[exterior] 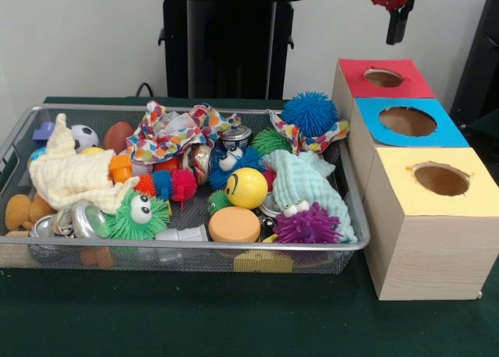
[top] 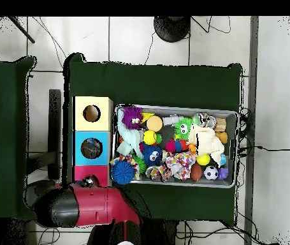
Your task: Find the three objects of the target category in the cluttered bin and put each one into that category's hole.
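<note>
The wire mesh bin [exterior: 195, 246] stands on the green table, full of toys; it also shows in the overhead view [top: 236, 148]. One tan-brown plush animal [exterior: 22, 210] lies at the bin's left end, half hidden by a cream cloth [exterior: 74, 174]; in the overhead view it [top: 221, 130] is at the bin's right end. I cannot make out other plush animals. The red-topped box's hole [exterior: 383, 77] is farthest back in the row of boxes. My gripper [exterior: 399, 26] hangs above that hole, away from the bin, with nothing seen in it. My arm [top: 90, 204] covers part of the red box [top: 99, 173].
The blue-topped box [exterior: 407, 121] and yellow-topped box [exterior: 440, 178] stand in front of the red one, right of the bin. The bin holds spiky balls [exterior: 310, 111], a yellow smiley ball [exterior: 246, 187], a teal cloth [exterior: 306, 182], a patterned cloth [exterior: 175, 129] and an orange disc [exterior: 234, 224].
</note>
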Controlling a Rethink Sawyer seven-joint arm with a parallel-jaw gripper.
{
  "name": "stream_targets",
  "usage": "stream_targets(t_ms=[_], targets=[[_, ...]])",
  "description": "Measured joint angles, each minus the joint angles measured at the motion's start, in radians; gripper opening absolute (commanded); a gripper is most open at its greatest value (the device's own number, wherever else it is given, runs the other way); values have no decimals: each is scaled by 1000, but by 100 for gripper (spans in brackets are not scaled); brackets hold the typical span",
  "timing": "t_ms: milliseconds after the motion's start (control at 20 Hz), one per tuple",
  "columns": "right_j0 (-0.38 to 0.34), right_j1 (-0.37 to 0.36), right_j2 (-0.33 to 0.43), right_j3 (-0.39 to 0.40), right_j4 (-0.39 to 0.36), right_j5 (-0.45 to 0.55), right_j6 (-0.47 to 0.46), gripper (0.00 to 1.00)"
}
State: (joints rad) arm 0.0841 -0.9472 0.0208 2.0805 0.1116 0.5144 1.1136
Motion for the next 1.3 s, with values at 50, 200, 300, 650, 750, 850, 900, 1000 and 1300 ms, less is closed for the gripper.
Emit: stream_targets(t_ms=[50,200,300,650,750,850,900,1000,1300], targets=[[-1,0,0,0,0,0,0,0],[-4,1,0,0,0,0,0,0],[-14,2,0,0,0,0,0,0],[-126,2,10,0,-21,0,0,0],[-158,2,16,0,-35,0,0,0],[-245,3,37,-1,-77,0,0,0],[-281,3,47,-1,-97,0,0,0],[-317,4,58,-2,-117,0,0,0],[-488,12,134,-16,-207,0,0,0]])
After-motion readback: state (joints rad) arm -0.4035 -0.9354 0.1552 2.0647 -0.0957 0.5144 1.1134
